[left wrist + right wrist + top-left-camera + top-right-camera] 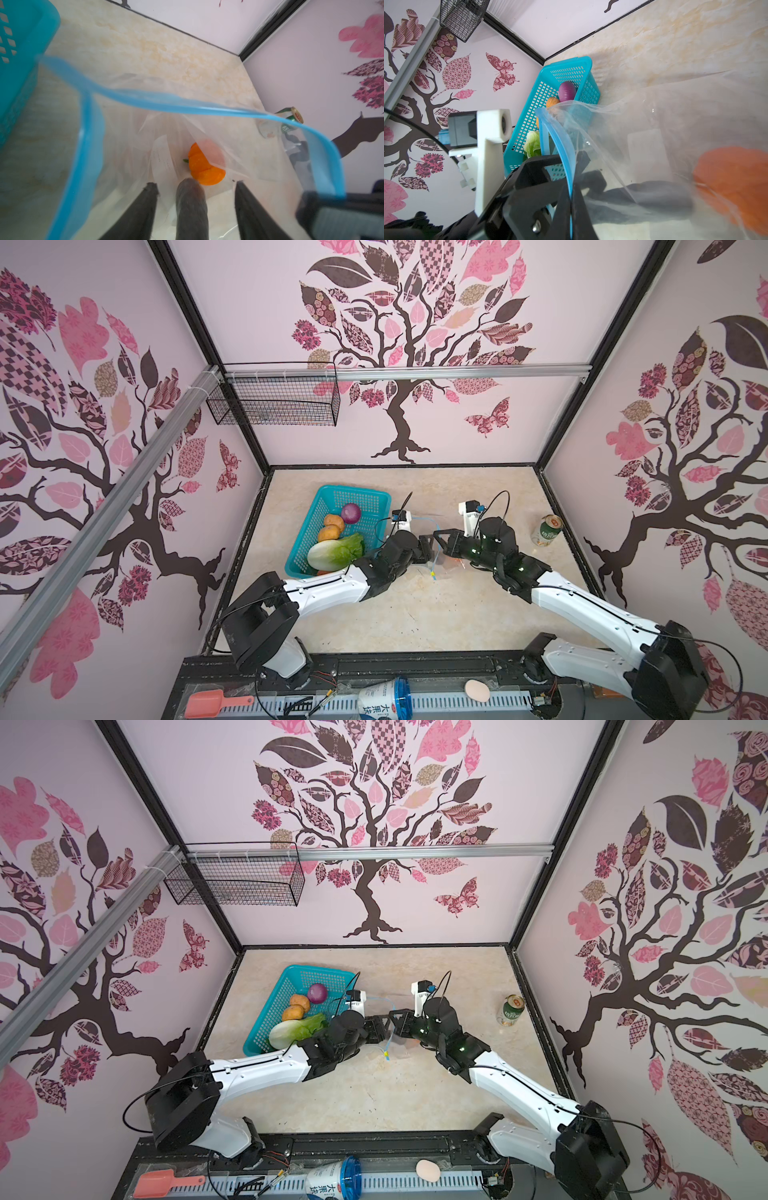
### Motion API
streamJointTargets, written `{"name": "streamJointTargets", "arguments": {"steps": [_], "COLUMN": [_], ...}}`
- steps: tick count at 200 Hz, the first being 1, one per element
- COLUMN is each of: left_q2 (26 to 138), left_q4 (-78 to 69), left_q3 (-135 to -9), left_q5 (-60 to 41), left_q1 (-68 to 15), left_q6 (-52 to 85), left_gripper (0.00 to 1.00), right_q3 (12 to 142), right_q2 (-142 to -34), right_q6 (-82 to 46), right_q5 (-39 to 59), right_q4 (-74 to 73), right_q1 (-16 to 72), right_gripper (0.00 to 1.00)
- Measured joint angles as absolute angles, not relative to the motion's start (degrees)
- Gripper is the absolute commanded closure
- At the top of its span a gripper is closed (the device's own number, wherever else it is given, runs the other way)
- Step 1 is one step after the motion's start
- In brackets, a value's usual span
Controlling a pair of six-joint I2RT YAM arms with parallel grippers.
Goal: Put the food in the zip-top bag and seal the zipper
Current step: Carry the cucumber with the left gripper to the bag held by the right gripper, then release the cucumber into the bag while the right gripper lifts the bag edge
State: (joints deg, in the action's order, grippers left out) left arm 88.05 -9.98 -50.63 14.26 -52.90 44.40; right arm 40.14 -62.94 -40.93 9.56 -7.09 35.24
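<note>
The clear zip-top bag (245,149) hangs with its mouth spread, and the light-blue zipper (166,104) loops around my left gripper (195,184). That gripper is open. A dark eggplant (191,209) lies blurred between its fingers, touching neither. An orange pumpkin (204,168) rests at the bag's bottom. My right gripper (572,187) is shut on the zipper strip (562,137) and holds that edge up. In both top views the two grippers (428,549) (438,537) meet mid-table. The yellow slider (433,573) hangs below them.
A teal basket (328,488) left of the bag holds a purple onion (351,513), two tan potatoes (333,522) and a lettuce (336,551). A green can (547,531) stands at the right. A wire basket (274,402) hangs on the back rail.
</note>
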Motion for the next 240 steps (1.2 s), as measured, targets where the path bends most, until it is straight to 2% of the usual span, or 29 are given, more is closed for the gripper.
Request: {"name": "streamJointTargets", "arguments": {"steps": [39,97,138,174,195,214,240], "left_q2": [85.25,72.05,67.11,69.95,73.38,76.27,76.64], "left_q4": [-3.36,5.23,7.88,9.72,9.58,9.54,9.45], "left_q3": [-53.39,-53.80,-50.65,-49.23,-49.25,-49.28,-49.80], "left_q5": [11.99,9.85,9.80,8.75,6.48,3.68,1.78], "left_q1": [-52.53,-47.03,-45.89,-45.63,-45.56,-45.56,-45.56], "left_q6": [43.22,42.96,43.97,44.93,45.25,45.25,44.53], "left_gripper": [0.21,0.21,0.28,0.45,0.68,1.00,1.00], "right_q3": [40.12,40.12,40.12,40.12,40.12,40.14,41.91], "right_q2": [-61.32,-60.88,-60.90,-60.90,-60.90,-60.90,-60.90], "right_q6": [-39.86,-38.54,-38.35,-38.33,-38.09,-37.10,-33.58], "right_q5": [8.58,7.81,7.68,7.70,7.70,7.68,7.33], "right_q4": [-6.98,-6.55,-6.55,-6.52,-6.35,-5.67,-1.15], "right_q1": [35.22,35.22,35.24,35.22,35.22,35.22,35.24], "right_gripper": [1.00,1.00,1.00,1.00,1.00,1.00,1.00]}}
